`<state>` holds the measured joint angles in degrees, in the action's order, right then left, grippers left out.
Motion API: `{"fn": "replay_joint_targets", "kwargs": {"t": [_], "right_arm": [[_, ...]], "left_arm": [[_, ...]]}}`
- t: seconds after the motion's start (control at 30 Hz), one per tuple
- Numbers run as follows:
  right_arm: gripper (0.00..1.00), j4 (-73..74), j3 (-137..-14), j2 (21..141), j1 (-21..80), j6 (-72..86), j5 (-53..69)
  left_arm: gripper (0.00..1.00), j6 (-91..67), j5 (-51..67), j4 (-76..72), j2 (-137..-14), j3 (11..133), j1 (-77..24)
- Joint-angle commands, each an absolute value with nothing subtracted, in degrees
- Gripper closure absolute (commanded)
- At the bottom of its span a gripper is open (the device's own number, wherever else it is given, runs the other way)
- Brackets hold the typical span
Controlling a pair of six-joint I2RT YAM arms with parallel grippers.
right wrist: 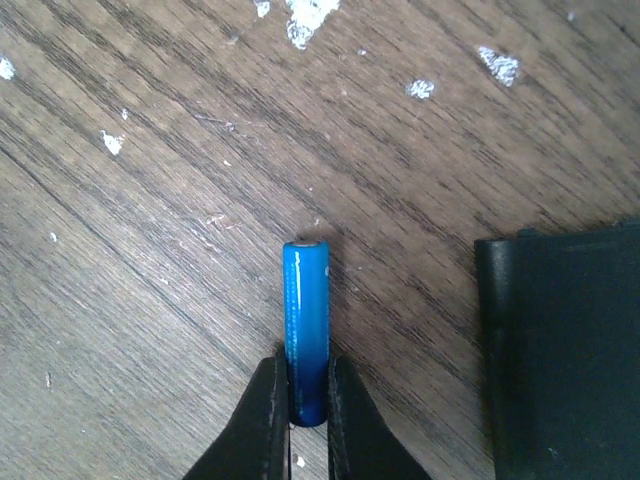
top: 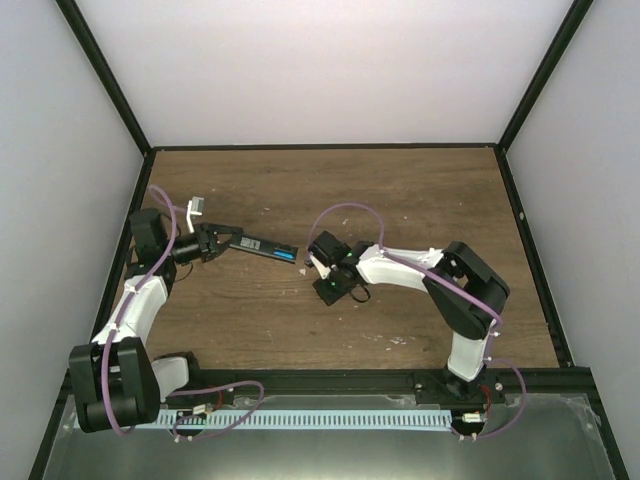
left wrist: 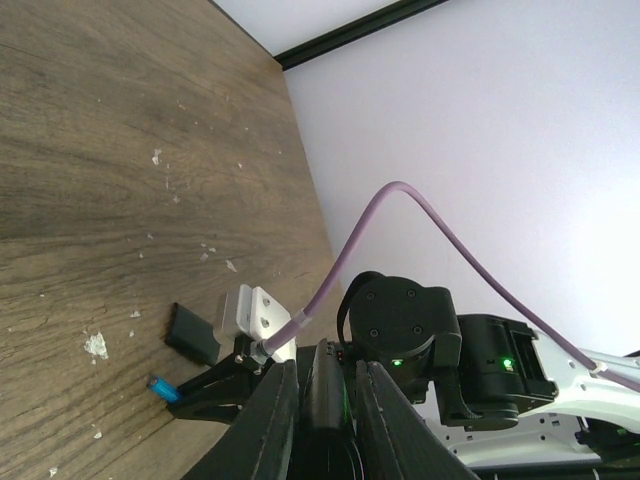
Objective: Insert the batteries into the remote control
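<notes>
In the left wrist view my left gripper (left wrist: 322, 400) is shut on the remote control (left wrist: 323, 385), a slim black bar clamped on edge between the fingers. From above, the remote control (top: 262, 247) juts right from the left gripper (top: 222, 243), with a bit of blue near its right end. A blue battery (right wrist: 305, 325) lies on the wood, and my right gripper (right wrist: 308, 405) is shut on its near end. The left wrist view shows that battery's tip (left wrist: 163, 388) at the right gripper's fingertips. In the top view the right gripper (top: 314, 266) sits just right of the remote's end.
A short black cover piece (right wrist: 560, 350) lies on the table right beside the held battery, also seen as a cover (left wrist: 192, 332) in the left wrist view. White specks (right wrist: 303, 28) dot the wooden table (top: 420, 200). Black frame rails and pale walls enclose the table.
</notes>
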<state>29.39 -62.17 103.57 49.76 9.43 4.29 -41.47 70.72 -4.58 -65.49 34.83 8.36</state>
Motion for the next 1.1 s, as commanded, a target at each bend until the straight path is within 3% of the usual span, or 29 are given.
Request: {"fn": "replay_joint_targets", "kwargs": {"t": [0.0, 0.43, 0.67, 1.07], "right_arm": [[0.98, 29.47, -61.62, 104.60, 50.01, 8.32, 1.84], [0.99, 36.74, -62.76, 94.45, 48.32, 7.85, 0.25], [0.99, 49.75, -74.76, 90.94, 47.02, 3.73, -0.32], [0.99, 64.24, -95.41, 95.88, 47.02, 1.33, 7.12]], "left_arm": [[1.00, -41.48, 71.14, -5.73, -65.09, 35.16, 8.53], [1.00, -41.99, 74.16, -6.69, -65.46, 34.49, 8.62], [1.00, -40.70, 76.45, -6.11, -66.43, 34.54, 8.32], [1.00, -39.69, 75.93, -6.09, -67.45, 32.82, 3.05]]}}
